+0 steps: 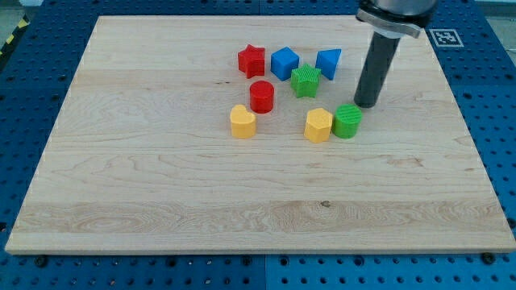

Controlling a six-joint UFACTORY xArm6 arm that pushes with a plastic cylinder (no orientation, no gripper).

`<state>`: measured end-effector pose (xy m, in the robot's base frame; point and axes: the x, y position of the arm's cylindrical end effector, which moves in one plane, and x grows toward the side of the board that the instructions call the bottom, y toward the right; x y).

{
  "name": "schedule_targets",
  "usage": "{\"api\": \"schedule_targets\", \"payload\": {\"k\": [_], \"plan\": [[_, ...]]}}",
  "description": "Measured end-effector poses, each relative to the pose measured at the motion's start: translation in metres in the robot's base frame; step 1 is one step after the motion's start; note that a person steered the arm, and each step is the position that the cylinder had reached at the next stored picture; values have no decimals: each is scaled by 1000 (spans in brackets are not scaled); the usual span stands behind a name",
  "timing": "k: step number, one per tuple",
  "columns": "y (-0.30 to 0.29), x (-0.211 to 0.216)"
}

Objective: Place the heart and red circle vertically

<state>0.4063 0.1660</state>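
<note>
The yellow heart [243, 122] lies near the board's middle. The red circle [261, 96] sits just up and to the right of it, a small gap between them. My tip [365, 105] rests on the board to the right, just above the green circle [348, 122] and well right of the red circle. The rod rises from the tip to the view's top right.
A red star [251, 60], a blue cube [284, 63], a green star [305, 81] and a blue triangle [328, 62] cluster above the red circle. A yellow hexagon [318, 125] touches the green circle's left side. The wooden board [161, 185] lies on a blue pegboard.
</note>
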Motion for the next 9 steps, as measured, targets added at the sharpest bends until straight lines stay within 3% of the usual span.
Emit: {"api": "schedule_targets", "payload": {"k": [2,3,4,5,6,8,9], "plan": [[16,-5],[56,2],[66,50],[20,95],[-66,116],[-255,91],[-278,48]]}}
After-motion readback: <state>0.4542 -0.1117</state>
